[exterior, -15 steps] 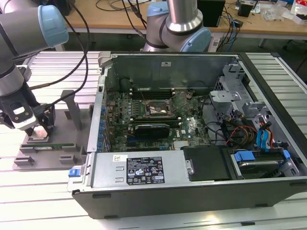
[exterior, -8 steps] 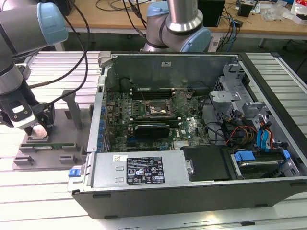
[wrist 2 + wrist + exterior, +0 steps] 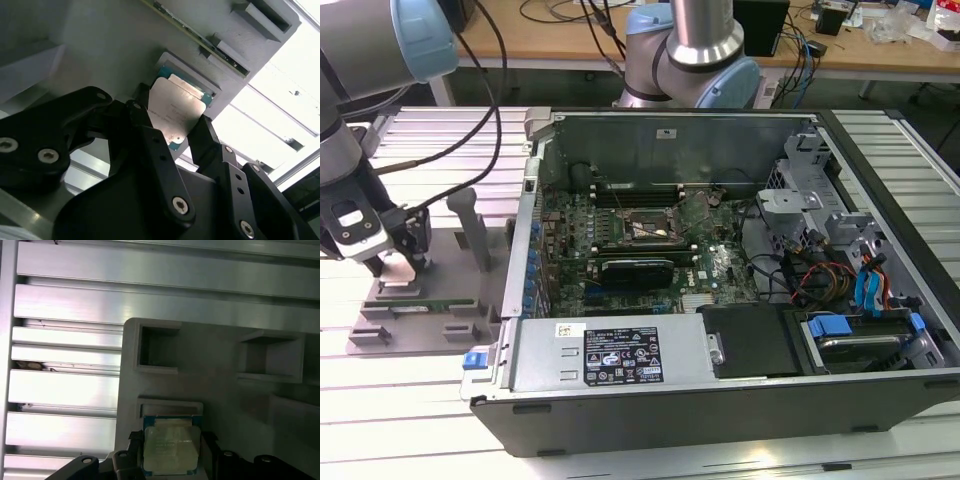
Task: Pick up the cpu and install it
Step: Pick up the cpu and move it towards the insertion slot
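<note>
- cpu [image 3: 175, 112] [image 3: 171, 446]: silver top with a blue-green rim, clamped on two opposite edges; it is seen tilted in the second wrist view, just at a raised holder. Whether it touches the holder cannot be told.
- gripper [image 3: 395, 262] [image 3: 172, 116] [image 3: 171, 442]: closed on the cpu, with its black fingers [image 3: 150, 135] pressed to either side.
- arm [image 3: 350, 60]: brought in from the exterior view's upper left, with the wrist turned downward and the gripper pointed at the fixture.
- fixture [image 3: 410, 335] [image 3: 220, 350]: a grey moulded block with several pockets, laid below the gripper; a green memory stick [image 3: 430, 303] is seated along it.
- table [image 3: 420, 130] [image 3: 65, 305]: made of ribbed aluminium slats on which the fixture is carried.
- computer case [image 3: 720, 400]: laid open at the exterior view's right, well apart from the gripper, with the motherboard [image 3: 710, 265] and its socket [image 3: 645, 230] exposed.
</note>
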Robot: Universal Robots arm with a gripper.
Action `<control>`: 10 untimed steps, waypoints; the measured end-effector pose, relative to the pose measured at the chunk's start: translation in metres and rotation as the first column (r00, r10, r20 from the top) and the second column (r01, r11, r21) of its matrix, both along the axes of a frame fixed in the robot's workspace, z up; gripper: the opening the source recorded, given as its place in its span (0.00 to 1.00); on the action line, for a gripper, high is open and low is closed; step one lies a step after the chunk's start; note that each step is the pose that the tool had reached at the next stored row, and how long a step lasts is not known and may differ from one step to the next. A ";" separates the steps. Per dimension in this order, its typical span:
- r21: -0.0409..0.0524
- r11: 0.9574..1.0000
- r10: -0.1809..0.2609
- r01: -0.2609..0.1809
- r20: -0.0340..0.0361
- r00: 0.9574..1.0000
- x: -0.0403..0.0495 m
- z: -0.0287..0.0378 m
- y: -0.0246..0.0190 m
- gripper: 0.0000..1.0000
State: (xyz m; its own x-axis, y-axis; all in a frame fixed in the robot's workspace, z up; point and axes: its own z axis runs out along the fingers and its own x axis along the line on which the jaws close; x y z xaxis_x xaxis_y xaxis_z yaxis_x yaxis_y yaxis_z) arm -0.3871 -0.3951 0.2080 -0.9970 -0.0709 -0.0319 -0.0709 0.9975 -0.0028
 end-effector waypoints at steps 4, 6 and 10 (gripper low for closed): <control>0.000 1.000 0.000 0.000 0.000 1.000 0.0000 0.0036 0.0000 0.55; 0.000 1.000 0.000 0.000 0.000 1.000 0.0000 0.0073 0.0000 0.55; 0.000 1.000 0.000 0.000 0.000 1.000 0.0000 0.0131 0.0000 0.55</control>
State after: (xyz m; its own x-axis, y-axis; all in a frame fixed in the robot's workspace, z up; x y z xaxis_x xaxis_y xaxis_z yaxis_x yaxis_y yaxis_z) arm -0.3871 -0.3951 0.2211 -0.9970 -0.0710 -0.0319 -0.0709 0.9975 -0.0028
